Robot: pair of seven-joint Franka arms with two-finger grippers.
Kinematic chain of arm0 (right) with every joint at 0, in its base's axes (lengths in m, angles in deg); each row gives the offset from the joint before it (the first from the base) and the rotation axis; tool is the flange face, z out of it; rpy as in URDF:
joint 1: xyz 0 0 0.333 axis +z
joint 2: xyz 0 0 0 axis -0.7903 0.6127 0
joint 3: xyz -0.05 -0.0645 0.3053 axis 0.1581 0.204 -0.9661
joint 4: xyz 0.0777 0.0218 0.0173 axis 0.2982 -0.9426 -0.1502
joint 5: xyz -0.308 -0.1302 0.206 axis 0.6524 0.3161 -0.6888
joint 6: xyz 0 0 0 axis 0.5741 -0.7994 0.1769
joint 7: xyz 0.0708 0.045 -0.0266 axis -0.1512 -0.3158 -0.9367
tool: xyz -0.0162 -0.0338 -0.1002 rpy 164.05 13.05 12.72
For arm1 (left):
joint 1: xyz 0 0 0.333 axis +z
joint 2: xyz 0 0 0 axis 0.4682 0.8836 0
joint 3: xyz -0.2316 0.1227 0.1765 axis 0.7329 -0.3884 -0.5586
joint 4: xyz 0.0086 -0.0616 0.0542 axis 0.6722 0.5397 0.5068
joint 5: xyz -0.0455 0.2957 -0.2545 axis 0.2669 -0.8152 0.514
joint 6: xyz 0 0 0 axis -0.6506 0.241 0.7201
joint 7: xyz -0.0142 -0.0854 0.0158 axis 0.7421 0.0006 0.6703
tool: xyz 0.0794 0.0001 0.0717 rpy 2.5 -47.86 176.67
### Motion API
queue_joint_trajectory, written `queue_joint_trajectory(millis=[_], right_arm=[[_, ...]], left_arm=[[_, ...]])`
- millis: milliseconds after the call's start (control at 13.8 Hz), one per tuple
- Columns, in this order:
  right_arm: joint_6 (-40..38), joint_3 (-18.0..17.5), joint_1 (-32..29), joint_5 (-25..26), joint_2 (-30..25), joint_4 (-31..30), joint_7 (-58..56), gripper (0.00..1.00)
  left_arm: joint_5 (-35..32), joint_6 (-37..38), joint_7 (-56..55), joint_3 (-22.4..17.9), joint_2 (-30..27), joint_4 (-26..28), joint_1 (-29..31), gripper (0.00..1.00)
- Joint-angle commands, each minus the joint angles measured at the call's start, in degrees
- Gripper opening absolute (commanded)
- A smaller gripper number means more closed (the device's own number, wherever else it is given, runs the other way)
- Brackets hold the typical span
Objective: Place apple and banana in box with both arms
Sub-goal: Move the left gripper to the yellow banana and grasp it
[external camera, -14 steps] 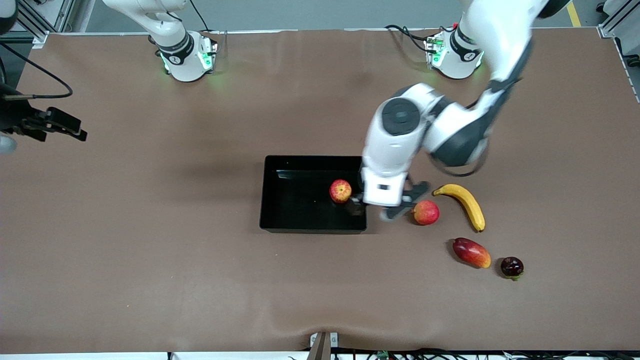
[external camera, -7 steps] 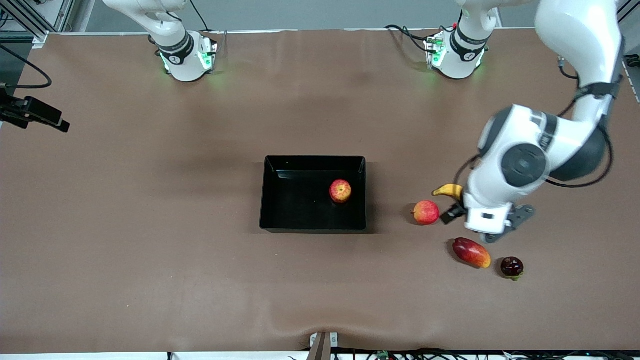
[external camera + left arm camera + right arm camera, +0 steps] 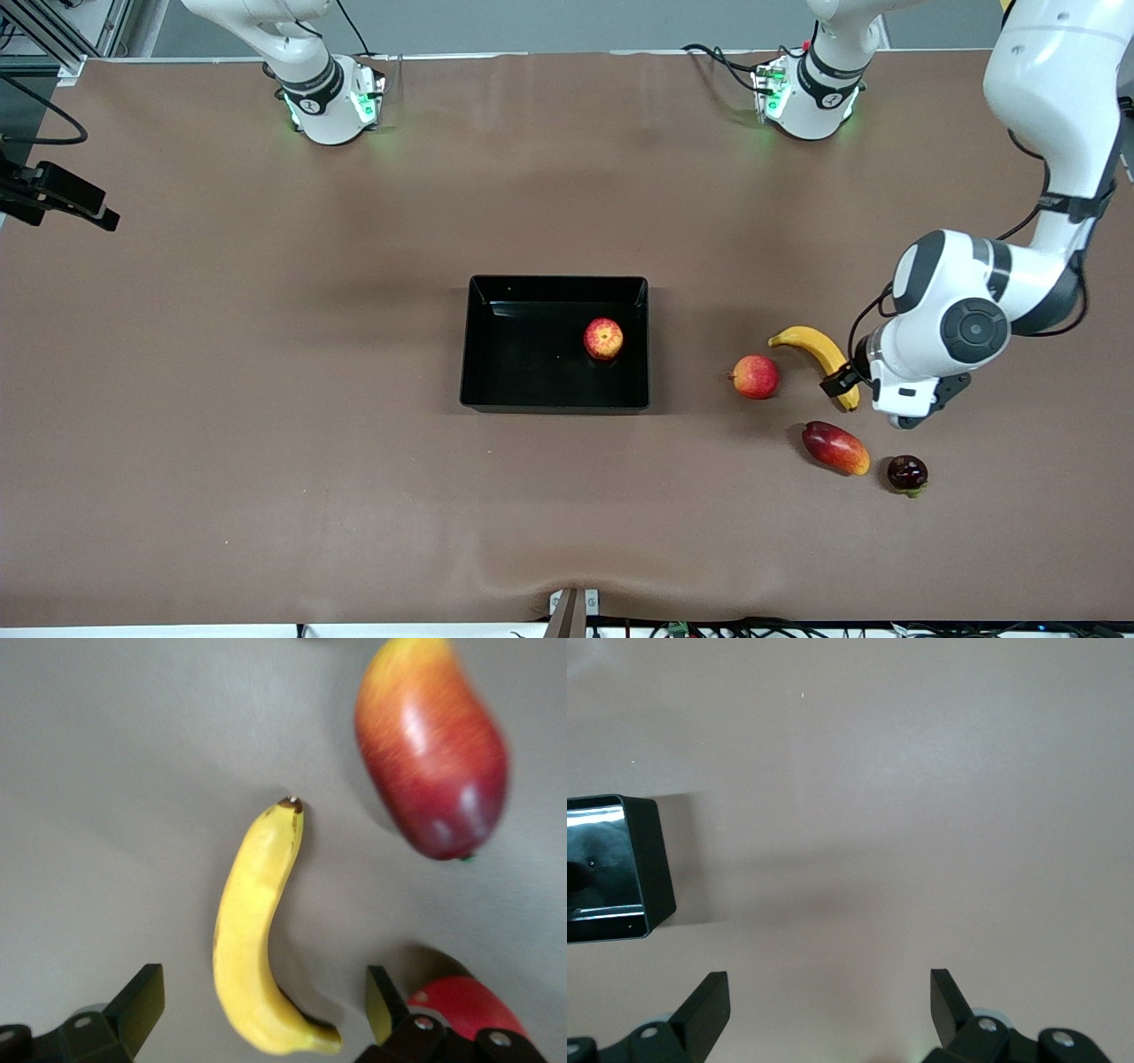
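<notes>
The apple [image 3: 603,338] lies in the black box [image 3: 496,354], at the box's end toward the left arm. The banana [image 3: 819,352] lies on the table toward the left arm's end from the box. It also shows in the left wrist view [image 3: 252,939]. My left gripper [image 3: 850,388] hangs over the banana's end and is open and empty; in its own view [image 3: 262,1005] the banana lies between its fingers [image 3: 142,1001], well below them. My right gripper [image 3: 66,199] waits open and empty [image 3: 829,997] over the right arm's end of the table. A corner of the box [image 3: 647,868] shows in its view.
A pinkish-red round fruit [image 3: 755,377] lies beside the banana on the box's side. A red-orange mango [image 3: 834,447] and a small dark fruit [image 3: 907,473] lie nearer the front camera than the banana. In the left wrist view, the mango [image 3: 431,744] and the pinkish fruit [image 3: 461,1005] both lie to the right of the banana.
My left arm swung from the box's edge toward its own end of the table and now hangs over the banana. My right gripper drew back a little. The apple stayed in the box.
</notes>
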Motion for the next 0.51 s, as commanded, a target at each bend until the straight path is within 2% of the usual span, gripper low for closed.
queue_joint_trajectory(millis=[0,145,364,436], right_arm=[[-0.80,-0.07,0.95,0.50,-0.04,0.66,1.09,1.00],[-0.89,-0.07,1.56,1.81,-0.04,0.66,1.09,1.00],[-0.80,0.20,0.86,2.08,0.32,0.57,1.26,1.00],[-0.63,0.20,1.30,2.78,0.32,0.57,1.70,1.00]], left_arm=[[0.16,-5.56,0.04,0.47,-0.13,5.22,1.66,0.95],[-0.71,-5.66,0.04,0.47,1.01,5.76,2.19,0.89],[-0.80,-5.74,0.04,0.47,2.24,6.46,2.28,0.65],[-0.89,-5.74,0.04,0.47,2.85,6.46,2.28,0.61]])
